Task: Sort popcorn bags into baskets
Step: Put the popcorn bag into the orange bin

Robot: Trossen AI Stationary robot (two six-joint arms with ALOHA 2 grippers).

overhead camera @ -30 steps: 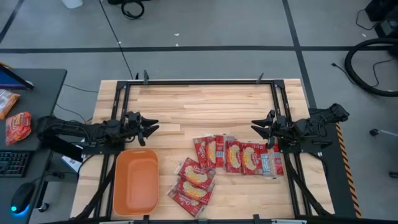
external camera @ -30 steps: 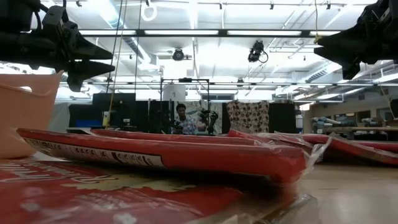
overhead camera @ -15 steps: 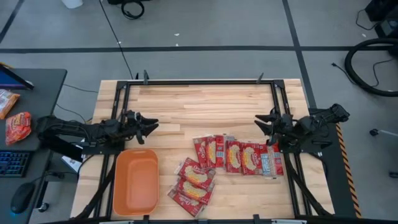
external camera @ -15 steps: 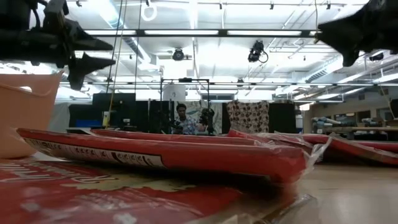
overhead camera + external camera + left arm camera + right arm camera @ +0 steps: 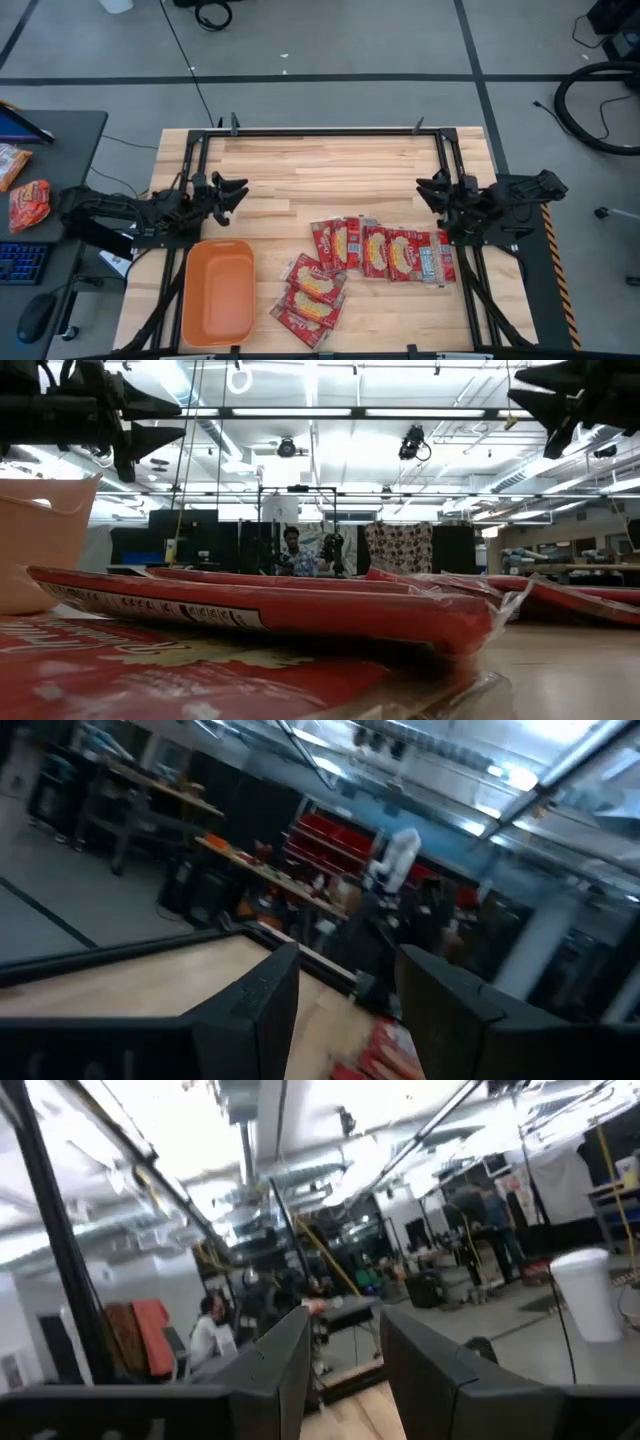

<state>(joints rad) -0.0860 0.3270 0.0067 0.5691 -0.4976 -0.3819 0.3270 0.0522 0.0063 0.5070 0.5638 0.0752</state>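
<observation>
Several red popcorn bags with cream centre panels lie flat on the wooden table: a row [image 5: 388, 251] at the near right and an overlapping pile [image 5: 312, 290] near the front edge. They fill the foreground of the low view [image 5: 250, 610]. The orange basket [image 5: 217, 291] stands at the near left, with nothing showing inside it. My left gripper [image 5: 238, 190] hovers open above the table just beyond the basket, tipped upward [image 5: 178, 418]. My right gripper [image 5: 424, 190] hovers open beyond the row's right end, also tipped upward [image 5: 520, 388]. Nothing is between either pair of fingers [image 5: 345, 1020] [image 5: 345, 1370].
Black frame rails [image 5: 330, 131] run along the table's far edge and both sides. Bare wood [image 5: 330, 175] lies between the grippers and across the far half. A grey desk [image 5: 50, 150] at the left holds an orange-red snack packet [image 5: 29, 203]. A person [image 5: 293, 550] sits far behind.
Both grippers have tipped their fingers upward and risen a little above the table. The left one has drawn back slightly toward the left edge and the right one toward the right edge. The gaps between the fingers are unchanged. The bags and basket have not moved.
</observation>
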